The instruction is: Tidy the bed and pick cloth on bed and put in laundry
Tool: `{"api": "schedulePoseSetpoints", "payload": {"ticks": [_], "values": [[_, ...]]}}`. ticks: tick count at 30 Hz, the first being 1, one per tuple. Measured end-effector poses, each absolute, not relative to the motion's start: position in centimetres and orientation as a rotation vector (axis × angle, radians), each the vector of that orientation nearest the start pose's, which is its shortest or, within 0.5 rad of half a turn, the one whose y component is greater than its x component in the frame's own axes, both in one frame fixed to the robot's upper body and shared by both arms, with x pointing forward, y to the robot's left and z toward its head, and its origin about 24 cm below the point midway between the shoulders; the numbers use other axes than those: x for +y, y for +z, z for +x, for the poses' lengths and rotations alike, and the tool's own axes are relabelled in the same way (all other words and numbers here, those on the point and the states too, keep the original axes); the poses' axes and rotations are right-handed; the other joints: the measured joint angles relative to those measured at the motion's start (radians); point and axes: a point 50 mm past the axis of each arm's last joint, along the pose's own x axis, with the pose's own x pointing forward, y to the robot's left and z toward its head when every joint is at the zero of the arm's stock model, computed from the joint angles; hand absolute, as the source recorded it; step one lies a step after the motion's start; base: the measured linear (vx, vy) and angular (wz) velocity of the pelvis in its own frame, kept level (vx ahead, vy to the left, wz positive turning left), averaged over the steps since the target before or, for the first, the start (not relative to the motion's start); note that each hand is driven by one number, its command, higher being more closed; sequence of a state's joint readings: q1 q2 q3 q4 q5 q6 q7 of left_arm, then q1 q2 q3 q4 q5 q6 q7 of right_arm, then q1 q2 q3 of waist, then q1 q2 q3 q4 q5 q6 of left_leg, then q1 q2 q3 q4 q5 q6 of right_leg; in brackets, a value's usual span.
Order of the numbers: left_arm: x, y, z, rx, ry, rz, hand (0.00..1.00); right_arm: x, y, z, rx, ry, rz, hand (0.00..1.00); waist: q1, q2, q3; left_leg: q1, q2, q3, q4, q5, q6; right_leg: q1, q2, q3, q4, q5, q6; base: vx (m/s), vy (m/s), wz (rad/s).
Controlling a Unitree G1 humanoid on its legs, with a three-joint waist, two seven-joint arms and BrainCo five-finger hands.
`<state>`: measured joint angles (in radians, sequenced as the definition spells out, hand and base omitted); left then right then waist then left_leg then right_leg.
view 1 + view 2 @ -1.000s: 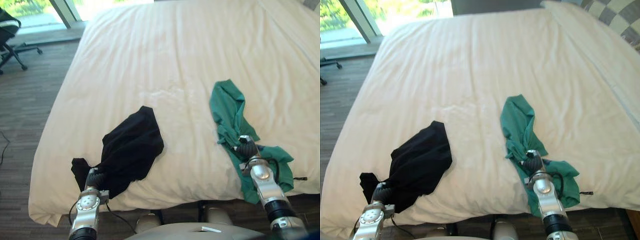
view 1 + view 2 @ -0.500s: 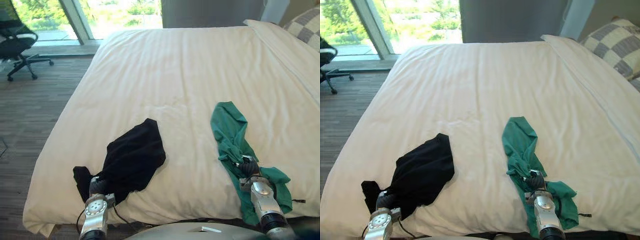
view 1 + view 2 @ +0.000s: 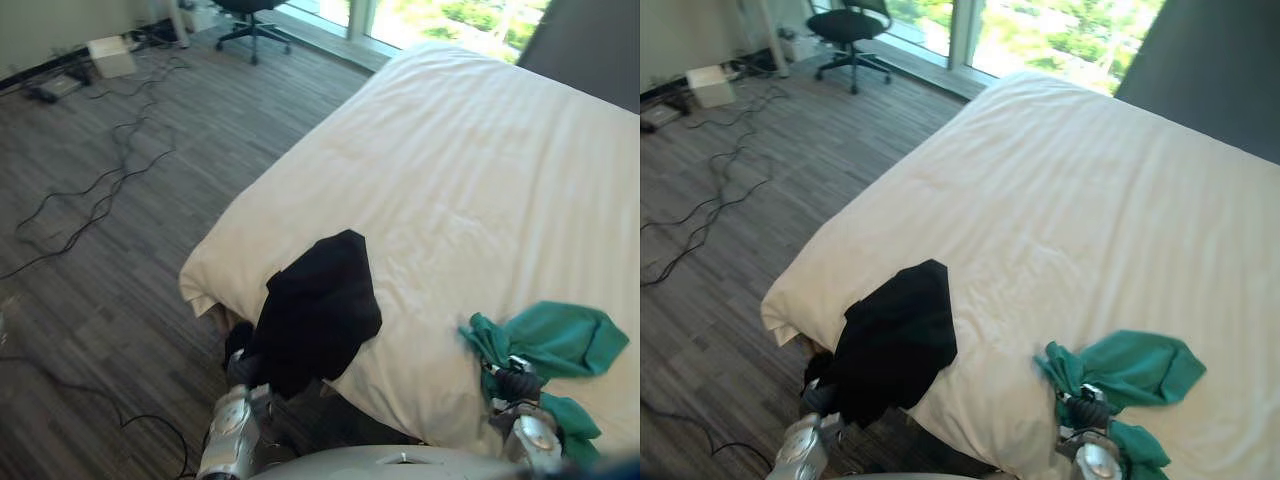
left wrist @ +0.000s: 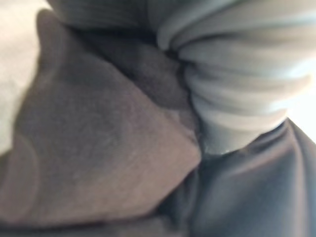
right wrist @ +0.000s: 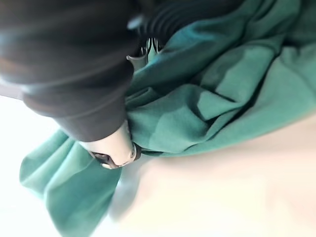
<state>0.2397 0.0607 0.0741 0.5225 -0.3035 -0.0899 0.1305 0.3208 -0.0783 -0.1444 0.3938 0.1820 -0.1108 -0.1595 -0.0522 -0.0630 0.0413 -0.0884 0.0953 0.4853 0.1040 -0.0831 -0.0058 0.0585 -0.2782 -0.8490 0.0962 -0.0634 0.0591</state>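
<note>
Two cloths, soft, light, limp; green cloth (image 3: pixel 560 340) at bed (image 3: pixel 480 180) edge, gathered end clenched in right hand (image 3: pixel 515 383); black cloth (image 3: pixel 320 305) gripped in left hand (image 3: pixel 240 368); best taken by bunched folds.

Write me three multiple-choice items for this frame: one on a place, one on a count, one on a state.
1. Where is the black cloth?
A. On the floor. B. Draped over the near edge of the bed. C. On a pillow.
2. How many cloths lie on the bed?
A. One. B. Two. C. Four.
3. How does the green cloth lie?
A. Folded in a neat square. B. Spread flat. C. Bunched up at the right hand.
Key: 1 B, part of it hangs off the edge; 2 B, one black and one green; 3 C, its folds gather at the hand.
</note>
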Motion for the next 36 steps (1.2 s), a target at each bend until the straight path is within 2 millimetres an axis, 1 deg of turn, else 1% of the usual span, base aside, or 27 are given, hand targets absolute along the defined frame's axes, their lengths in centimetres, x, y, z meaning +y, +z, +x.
{"api": "schedulePoseSetpoints", "payload": {"ticks": [2,3,5,8,11,12,13,14,15,16,17,18,19,20,21,22,23,24,25,26,27,28,29,30,31,35,36], "values": [[20.2,-10.6,13.3,0.654,0.398,-0.203,1.0,-23.0,-9.0,11.9,0.59,-0.467,0.045,1.0,0.003,0.001,0.001,0.001,-0.026,-0.049,-0.048,0.037,0.002,0.019,-0.001,-0.025,0.004,0.001,0.001,-0.02,-0.066,1.01],[20.0,-10.5,13.3,0.645,0.395,-0.21,1.0,-23.5,-9.1,11.3,0.608,-0.466,0.015,1.0,0.014,0.0,0.005,0.0,-0.031,-0.085,-0.075,0.058,0.0,0.024,0.0,-0.032,0.02,-0.004,-0.007,-0.05,-0.069,0.84],[19.7,-10.6,13.0,0.653,0.387,-0.212,1.0,-23.6,-9.2,11.2,0.622,-0.452,-0.027,1.0,0.024,-0.001,0.02,0.005,-0.037,-0.125,-0.126,0.098,0.001,0.031,-0.001,-0.047,0.05,-0.014,-0.018,-0.1,-0.066,0.68],[19.1,-10.7,13.0,0.665,0.358,-0.193,1.0,-23.8,-9.3,11.0,0.631,-0.454,-0.054,1.0,0.051,-0.005,0.033,0.025,-0.052,-0.148,-0.193,0.121,0.001,0.038,-0.01,-0.06,0.071,-0.026,-0.012,-0.1,-0.011,0.36],[19.1,-10.7,12.9,0.674,0.365,-0.189,1.0,-24.1,-9.4,10.8,0.652,-0.449,-0.081,1.0,0.064,-0.002,0.051,0.038,-0.061,-0.193,-0.197,0.126,0.01,0.048,-0.057,-0.068,0.184,-0.025,-0.016,-0.05,0.054,0.5],[19.6,-10.7,12.8,0.67,0.386,-0.19,1.0,-23.9,-9.6,10.7,0.668,-0.443,-0.08,1.0,0.07,-0.002,0.059,0.038,-0.062,-0.221,-0.182,0.124,0.017,0.044,-0.079,-0.041,0.25,-0.015,-0.034,-0.01,0.088,0.65],[20.0,-10.7,12.7,0.669,0.399,-0.186,1.0,-23.8,-9.7,10.7,0.676,-0.437,-0.08,1.0,0.072,0.0,0.063,0.038,-0.061,-0.235,-0.174,0.123,0.023,0.038,-0.085,-0.011,0.284,-0.005,-0.059,0.01,0.089,0.52],[20.3,-10.7,12.6,0.67,0.416,-0.186,1.0,-23.7,-9.6,11.0,0.672,-0.418,-0.093,1.0,0.1,0.007,0.073,0.034,-0.062,-0.251,-0.161,0.122,0.032,0.016,-0.085,0.059,0.314,0.02,-0.12,0.0,0.126,0.28],[20.3,-10.7,12.6,0.67,0.424,-0.198,1.0,-23.9,-9.3,11.2,0.66,-0.406,-0.112,1.0,0.116,0.017,0.084,0.03,-0.064,-0.26,-0.15,0.128,0.044,-0.007,-0.087,0.124,0.345,0.046,-0.168,-0.04,0.24,0.83],[20.0,-10.6,12.9,0.664,0.428,-0.208,1.0,-23.8,-9.0,11.3,0.644,-0.395,-0.133,1.0,0.097,0.051,0.098,-0.005,-0.083,-0.348,-0.126,0.136,0.061,-0.058,-0.046,0.299,0.392,0.041,-0.175,-0.06,0.228,1.8],[20.4,-10.1,13.4,0.637,0.432,-0.198,1.0,-23.1,-9.2,10.6,0.658,-0.39,-0.116,1.0,0.069,0.044,0.1,-0.031,-0.115,-0.454,-0.133,0.138,0.072,-0.053,0.062,0.446,0.363,-0.092,-0.138,-0.07,0.156,2.17],[20.6,-10.0,13.6,0.629,0.432,-0.193,1.0,-22.7,-9.3,10.5,0.665,-0.384,-0.106,1.0,0.063,0.036,0.103,-0.037,-0.132,-0.475,-0.137,0.135,0.076,-0.048,0.11,0.495,0.331,-0.126,-0.141,-0.07,0.026,2.05],[20.6,-9.7,14.1,0.611,0.428,-0.191,1.0,-21.9,-9.7,9.9,0.685,-0.368,-0.083,1.0,0.056,0.026,0.107,-0.045,-0.157,-0.499,-0.157,0.124,0.07,-0.034,0.206,0.593,0.244,-0.191,-0.145,-0.1,0.026,1.65],[20.5,-9.7,14.3,0.607,0.43,-0.193,1.0,-20.3,-10.0,9.9,0.693,-0.344,-0.041,1.0,0.031,-0.038,0.095,-0.061,-0.205,-0.472,-0.13,0.078,0.063,-0.046,0.246,0.681,0.131,-0.276,-0.165,-0.07,0.028,1.63],[20.8,-9.3,14.8,0.586,0.426,-0.179,1.0,-19.6,-10.0,9.9,0.687,-0.333,-0.019,1.0,0.017,-0.08,0.104,-0.134,-0.235,-0.425,0.062,0.022,0.129,-0.053,0.224,0.711,0.115,-0.311,-0.155,-0.05,-0.017,1.6],[19.5,-9.5,15.0,0.598,0.393,-0.196,1.0,-19.0,-9.8,10.1,0.674,-0.31,-0.004,1.0,0.03,0.017,0.144,-0.208,-0.122,-0.442,0.405,-0.147,0.105,-0.046,0.289,0.694,0.187,-0.294,-0.127,-0.01,-0.035,1.25],[18.8,-9.9,14.8,0.626,0.363,-0.194,1.0,-17.9,-10.9,9.3,0.743,-0.301,0.037,1.0,0.048,0.018,0.143,-0.194,-0.146,-0.51,0.412,-0.203,0.068,-0.029,0.291,0.695,0.199,-0.293,-0.105,-0.02,-0.03,1.03],[18.8,-10.0,14.6,0.634,0.356,-0.184,1.0,-16.9,-11.4,9.0,0.773,-0.28,0.069,1.0,0.053,-0.004,0.132,-0.171,-0.17,-0.519,0.362,-0.173,0.055,-0.014,0.276,0.698,0.175,-0.278,-0.11,0.05,0.013,0.78],[18.9,-10.0,14.4,0.637,0.35,-0.178,1.0,-15.6,-11.4,9.2,0.77,-0.247,0.103,1.0,0.062,-0.029,0.112,-0.146,-0.199,-0.53,0.275,-0.131,0.07,-0.007,0.25,0.694,0.15,-0.237,-0.089,0.11,0.037,0.78],[18.8,-10.0,14.2,0.638,0.352,-0.179,1.0,-14.8,-11.3,9.6,0.762,-0.226,0.13,1.0,0.074,-0.028,0.108,-0.124,-0.205,-0.54,0.197,-0.093,0.086,-0.012,0.242,0.696,0.143,-0.191,-0.065,0.15,0.055,0.89],[18.6,-10.1,13.9,0.645,0.348,-0.183,1.0,-14.5,-11.0,10.6,0.734,-0.199,0.135,1.0,0.077,-0.018,0.109,-0.096,-0.208,-0.553,0.138,-0.043,0.096,-0.015,0.242,0.696,0.145,-0.164,-0.063,0.12,0.058,0.62],[18.5,-10.2,13.6,0.654,0.344,-0.182,1.0,-14.4,-10.9,11.1,0.72,-0.189,0.134,1.0,0.08,-0.014,0.11,-0.079,-0.213,-0.557,0.109,-0.019,0.109,-0.015,0.239,0.697,0.15,-0.159,-0.056,0.15,0.034,0.37],[18.1,-10.5,13.0,0.673,0.325,-0.181,1.0,-14.3,-10.7,11.7,0.698,-0.174,0.132,1.0,0.093,-0.005,0.112,-0.038,-0.217,-0.566,0.049,0.015,0.117,-0.016,0.236,0.7,0.166,-0.157,-0.054,0.17,0.021,0.21],[18.0,-10.6,12.7,0.682,0.312,-0.179,1.0,-14.3,-10.6,11.9,0.689,-0.169,0.132,1.0,0.099,0.007,0.112,-0.012,-0.217,-0.576,0.016,0.029,0.116,-0.01,0.235,0.711,0.16,-0.165,-0.06,0.17,0.021,0.19],[18.0,-10.7,12.5,0.688,0.312,-0.179,1.0,-14.3,-10.5,12.0,0.686,-0.166,0.132,1.0,0.101,0.011,0.11,-0.005,-0.217,-0.578,0.007,0.034,0.117,-0.007,0.238,0.72,0.154,-0.165,-0.058,0.14,0.037,0.15],[17.5,-10.8,12.3,0.696,0.288,-0.178,1.0,-14.2,-10.5,12.3,0.679,-0.157,0.132,1.0,0.104,0.017,0.106,0.042,-0.217,-0.58,-0.024,0.039,0.116,0.004,0.239,0.738,0.07,-0.163,-0.057,0.08,0.012,0.03],[17.1,-10.8,12.4,0.697,0.271,-0.179,1.0,-14.2,-10.5,12.3,0.679,-0.158,0.132,1.0,0.102,0.019,0.1,0.051,-0.217,-0.58,-0.031,0.039,0.116,0.004,0.238,0.739,0.042,-0.149,-0.054,0.02,-0.044,0.0]]}}
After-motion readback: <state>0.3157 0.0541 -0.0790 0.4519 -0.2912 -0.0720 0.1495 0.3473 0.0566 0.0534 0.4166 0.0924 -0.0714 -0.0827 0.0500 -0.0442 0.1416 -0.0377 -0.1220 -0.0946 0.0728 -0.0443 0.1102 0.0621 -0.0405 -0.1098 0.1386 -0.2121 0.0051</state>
